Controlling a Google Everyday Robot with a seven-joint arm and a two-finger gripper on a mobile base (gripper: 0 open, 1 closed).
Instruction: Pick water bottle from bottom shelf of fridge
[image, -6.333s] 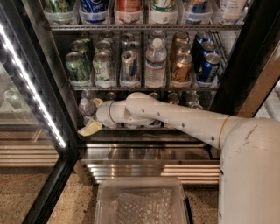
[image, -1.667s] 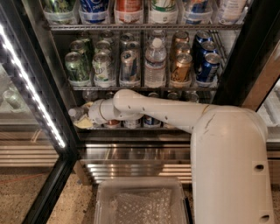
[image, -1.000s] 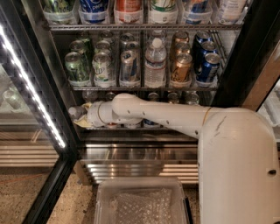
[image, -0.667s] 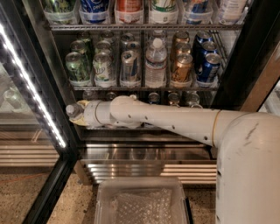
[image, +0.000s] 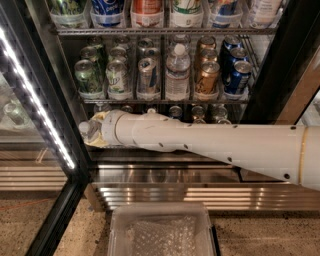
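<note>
At the left front of the bottom shelf (image: 140, 156) of the fridge (image: 285, 65), the hand (image: 94, 132) is closed around the water bottle (image: 86, 129). Its yellowish fingers (image: 100, 117) sit above and below the bottle's body. The bottle lies roughly on its side in the grip, with its white cap pointing left towards the lit strip (image: 35, 100) on the door frame. Whether the bottle touches the rack beneath it cannot be told.

The white arm (image: 210, 142) reaches in from the right and runs across the front of that shelf, hiding most of it. A few can tops (image: 199, 112) show just behind the arm.

On the rack above stand rows of cans (image: 148, 75), with a tall labelled bottle (image: 177, 72) among them near the middle.

Below the shelf is the ribbed steel base (image: 200, 192). In front of it, a clear plastic tray (image: 162, 230) sits over the speckled floor (image: 20, 225).
</note>
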